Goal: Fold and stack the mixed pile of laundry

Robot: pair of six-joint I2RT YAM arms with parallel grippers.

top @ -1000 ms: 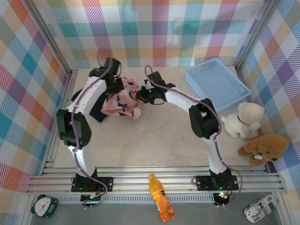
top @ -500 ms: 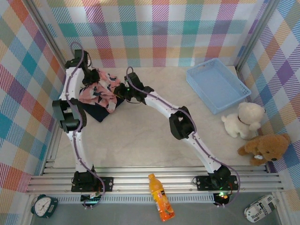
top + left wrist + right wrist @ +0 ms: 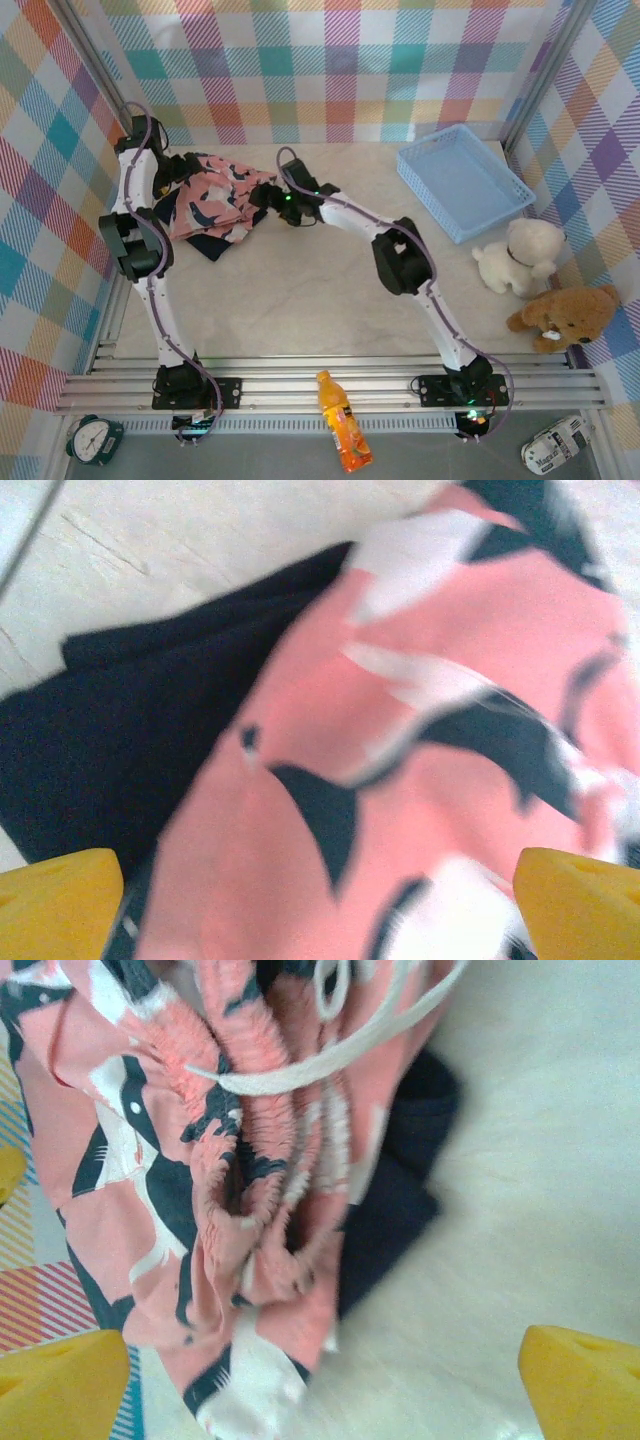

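Both arms reach into the far left corner of the counter (image 3: 300, 290), where the mixed laundry lies in one heap. The pink garment (image 3: 215, 195), printed with navy and white shapes, is spread over the dark navy trousers (image 3: 205, 243), whose edge peeks out on the near side. The left tool (image 3: 185, 168) hangs over the pink cloth's far left side, its yellow fingertips (image 3: 60, 905) spread wide and pinching nothing. The right tool (image 3: 262, 195) sits at the cloth's right edge, beside the gathered waistband (image 3: 270, 1170) and white drawstring (image 3: 330, 1060), and is likewise spread and empty. One tool at each end suggests the garment was meant to lie flat as the top layer of the stack, but the waistband end looks bunched, so the fold seems rough. The light blue basket (image 3: 465, 180) at far right and the two teddy bears (image 3: 520, 255) along the right edge sit well apart from the work.
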